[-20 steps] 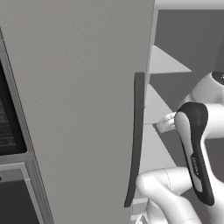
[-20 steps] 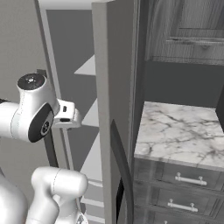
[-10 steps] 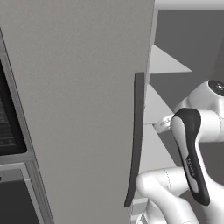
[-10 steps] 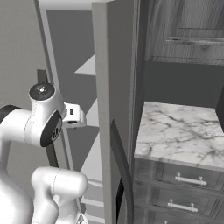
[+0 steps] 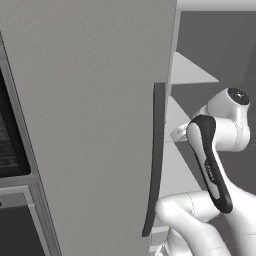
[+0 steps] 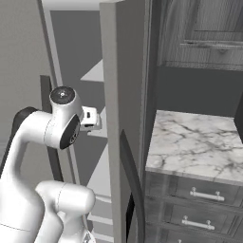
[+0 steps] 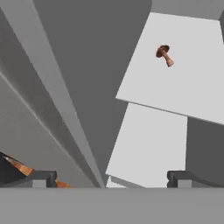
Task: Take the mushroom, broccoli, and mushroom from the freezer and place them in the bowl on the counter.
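A small brown mushroom (image 7: 164, 54) lies on a white shelf (image 7: 175, 87) inside the freezer (image 5: 90, 115), seen in the hand view. My gripper (image 7: 111, 177) is open, with nothing between its fingertips (image 7: 43, 176), and is well short of the mushroom. In the right base view my hand (image 6: 90, 118) is at the freezer opening, between the closed left door and the open right door (image 6: 123, 95). The marble counter (image 6: 199, 142) lies to the right of the freezer. The broccoli and the bowl are out of view.
The closed left door with its long dark bar handle (image 5: 156, 155) stands close on my arm's left. A black-fronted microwave (image 5: 7, 145) is at the far left. Dark drawers (image 6: 199, 199) sit under the counter and dark cabinets (image 6: 204, 33) hang above it.
My arm has swung a little further toward the freezer opening, carrying the hand deeper between the doors. The gripper has stayed open.
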